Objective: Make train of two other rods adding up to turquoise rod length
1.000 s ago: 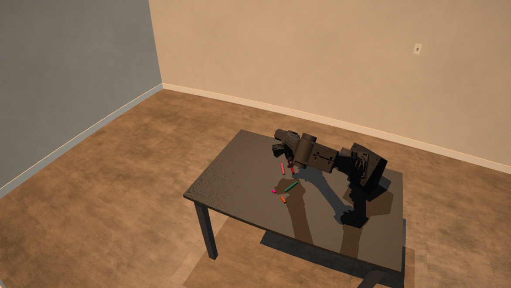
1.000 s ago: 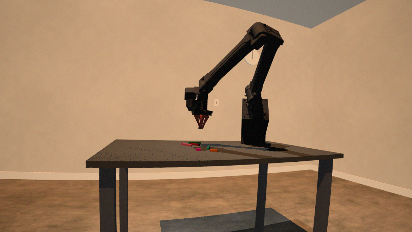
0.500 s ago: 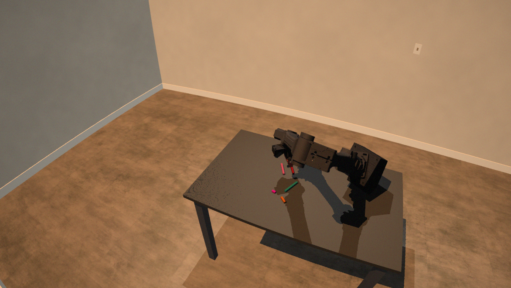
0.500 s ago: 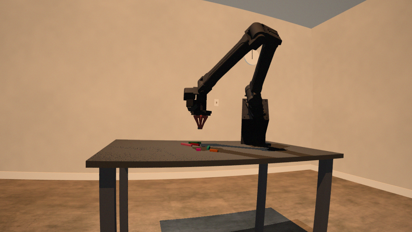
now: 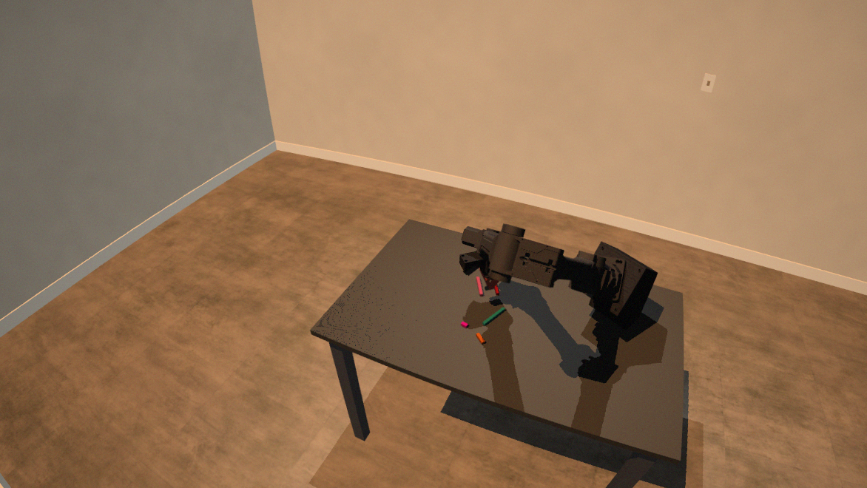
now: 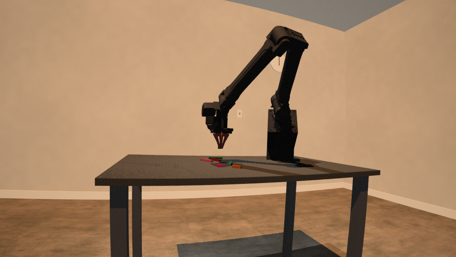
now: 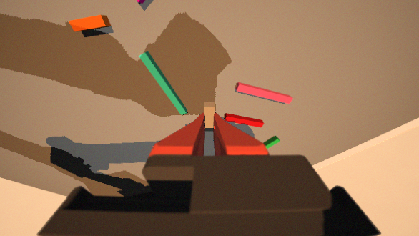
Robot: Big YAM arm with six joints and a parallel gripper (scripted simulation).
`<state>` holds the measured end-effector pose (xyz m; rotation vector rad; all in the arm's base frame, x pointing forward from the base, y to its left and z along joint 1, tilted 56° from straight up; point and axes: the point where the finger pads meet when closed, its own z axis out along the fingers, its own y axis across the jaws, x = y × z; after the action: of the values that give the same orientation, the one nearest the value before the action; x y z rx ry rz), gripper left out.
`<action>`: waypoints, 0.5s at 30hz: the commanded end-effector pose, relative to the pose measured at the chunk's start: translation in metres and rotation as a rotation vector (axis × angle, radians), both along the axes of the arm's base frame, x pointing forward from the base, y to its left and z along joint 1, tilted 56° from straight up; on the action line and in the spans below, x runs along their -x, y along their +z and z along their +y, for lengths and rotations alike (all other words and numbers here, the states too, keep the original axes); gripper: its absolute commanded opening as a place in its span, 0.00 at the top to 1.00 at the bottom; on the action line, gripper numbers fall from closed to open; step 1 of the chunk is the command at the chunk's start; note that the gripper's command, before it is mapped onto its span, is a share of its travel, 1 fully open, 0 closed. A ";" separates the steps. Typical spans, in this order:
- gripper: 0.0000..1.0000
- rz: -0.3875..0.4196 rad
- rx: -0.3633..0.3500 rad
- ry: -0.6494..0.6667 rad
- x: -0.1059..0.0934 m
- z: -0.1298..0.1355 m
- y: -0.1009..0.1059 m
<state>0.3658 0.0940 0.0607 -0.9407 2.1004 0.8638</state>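
My gripper is shut on a short grey rod, which looks tan in the wrist view, and holds it above the table. The red rod lies flat, close to the green rod; the arm hides the green one in the top view. The pink rod lies beside the red one. The turquoise rod lies slanted, apart from them. The magenta rod is partly cut off in the wrist view.
The orange rod lies near the turquoise and magenta rods. All the rods on the table lie apart from one another. The arm's base stands at one side, and the arm's shadows cross the table.
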 end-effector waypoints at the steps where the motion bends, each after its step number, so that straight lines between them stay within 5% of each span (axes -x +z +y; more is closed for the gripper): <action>1: 0.95 0.034 -0.015 -0.020 0.000 0.009 -0.010; 15: 0.95 0.035 -0.015 -0.020 -0.013 0.044 -0.037</action>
<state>0.3795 0.1346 0.0298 -0.9484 2.1032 0.8710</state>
